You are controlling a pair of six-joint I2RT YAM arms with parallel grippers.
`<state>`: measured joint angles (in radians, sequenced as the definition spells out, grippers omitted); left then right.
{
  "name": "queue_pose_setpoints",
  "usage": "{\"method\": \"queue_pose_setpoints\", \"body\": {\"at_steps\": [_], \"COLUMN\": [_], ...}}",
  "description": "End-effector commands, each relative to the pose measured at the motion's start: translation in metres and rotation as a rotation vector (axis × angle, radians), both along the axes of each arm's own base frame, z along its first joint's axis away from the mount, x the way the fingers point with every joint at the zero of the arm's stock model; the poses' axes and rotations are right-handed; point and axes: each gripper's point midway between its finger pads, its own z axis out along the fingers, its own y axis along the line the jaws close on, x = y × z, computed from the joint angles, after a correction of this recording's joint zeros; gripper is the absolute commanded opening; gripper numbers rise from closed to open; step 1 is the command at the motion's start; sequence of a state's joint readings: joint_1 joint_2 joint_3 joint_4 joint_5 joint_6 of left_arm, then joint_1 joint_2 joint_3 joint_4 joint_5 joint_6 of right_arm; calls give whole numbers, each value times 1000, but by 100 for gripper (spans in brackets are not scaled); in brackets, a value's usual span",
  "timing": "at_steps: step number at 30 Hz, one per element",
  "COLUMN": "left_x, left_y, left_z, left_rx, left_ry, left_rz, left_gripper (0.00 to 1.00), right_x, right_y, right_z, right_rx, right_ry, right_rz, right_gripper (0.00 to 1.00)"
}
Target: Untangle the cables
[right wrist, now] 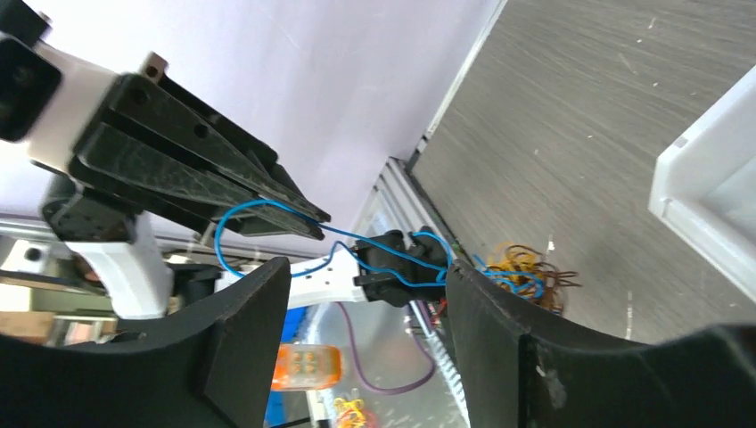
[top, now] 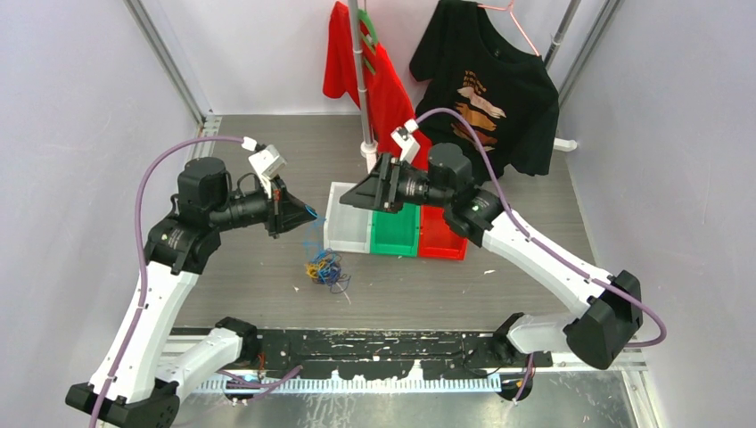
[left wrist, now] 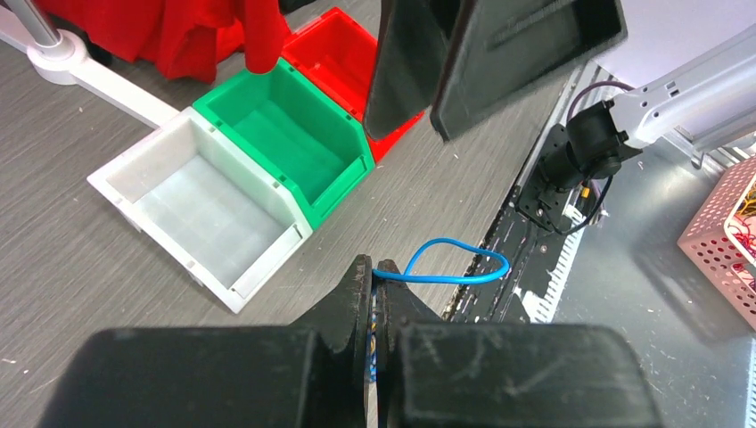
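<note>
Grey wood-grain table [top: 499,267] between lilac walls [top: 80,89]: 1 blue cable lifted out of the tangle.
Left gripper [left wrist: 373,278] is clamped on the blue cable [left wrist: 459,266] and holds it above the table, left of the middle. The strand loops past the fingertips and trails down to the tangle of cables [top: 324,267], a blue, yellow and dark knot lying on the table just nearer the near edge than the white bin [top: 348,234]. Right gripper [top: 346,200] hovers over that bin, jaws spread wide, gripping nothing. White bin, green bin [top: 395,239] and red bin [top: 443,242] sit side by side, 3 in a row, mid-table.
</note>
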<state>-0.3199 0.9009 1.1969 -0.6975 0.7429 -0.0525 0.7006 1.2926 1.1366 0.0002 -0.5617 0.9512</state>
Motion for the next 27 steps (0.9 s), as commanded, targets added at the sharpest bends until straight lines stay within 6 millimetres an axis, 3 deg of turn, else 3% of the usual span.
{"method": "queue_pose_setpoints", "body": {"at_steps": [1,4,8,19,23,27], "left_x": [-3,-4,-7,-21,-19,-16], "left_y": [-4,-7,-9,-13,-15,-16], "left_z": [25,32,43,70,77,82], "left_rx": [-43,-65,-93,-170,-196,-199], "left_ry": [-66,-64,-63,-35,-34,-36], "left_rz": [-31,-35,-44,-71,-66,-69], "left_gripper": [0,0,0,0,0,0], "right_x": [-11,-22,-25,0,-13,-27], "right_y": [4,17,30,36,54,71], "right_z": [-5,-19,-30,-20,-16,-28], "right_rx": [-104,-177,-222,-233,-208,-199], "right_ry": [-161,-203,-229,-305,-343,-335], "right_rz": [-13,8,-1,-177,-148,-125], "right_gripper": [72,80,81,78,80,84]}}
